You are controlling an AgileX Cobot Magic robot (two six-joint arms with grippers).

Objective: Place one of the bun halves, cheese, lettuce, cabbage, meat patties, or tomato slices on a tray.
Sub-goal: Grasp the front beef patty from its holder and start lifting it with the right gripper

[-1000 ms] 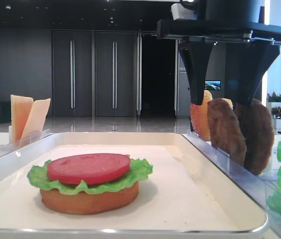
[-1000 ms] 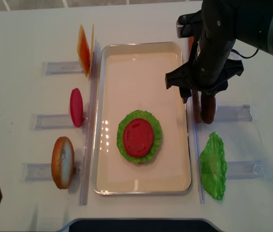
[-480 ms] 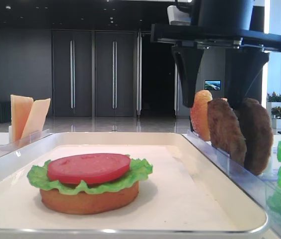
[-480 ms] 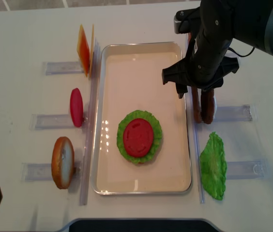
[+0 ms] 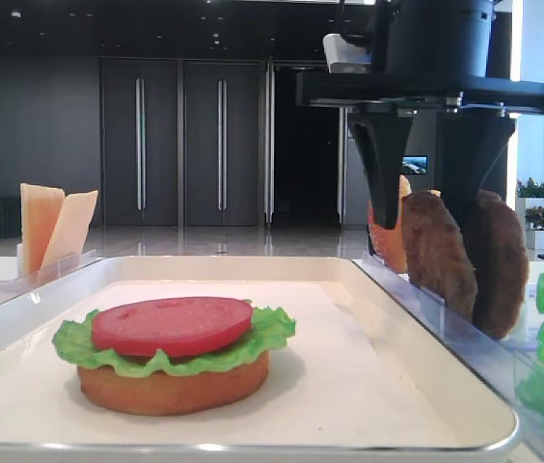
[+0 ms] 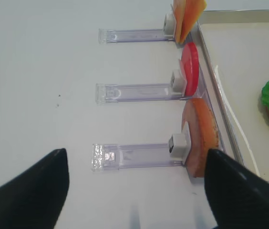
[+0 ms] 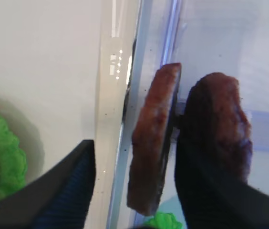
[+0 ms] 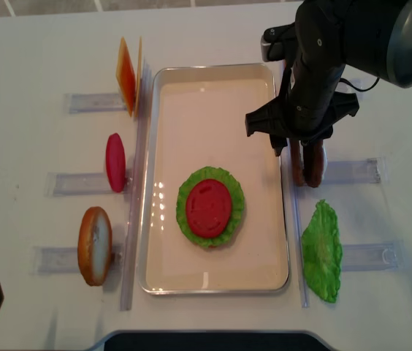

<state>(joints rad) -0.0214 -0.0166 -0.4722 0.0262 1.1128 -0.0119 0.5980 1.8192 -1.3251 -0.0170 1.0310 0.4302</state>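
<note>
Right wrist view shows our right gripper (image 7: pixel 137 171) with fingers apart, straddling the nearer meat patty (image 7: pixel 153 138), which stands on edge between them, untouched.

Light is bright and even from above. Small glare spots sit on the tray (image 8: pixel 150 219) rim. The right wrist view is soft and blurred close up. In the low side view, the background hall is dark, with a bright window at right.
</note>
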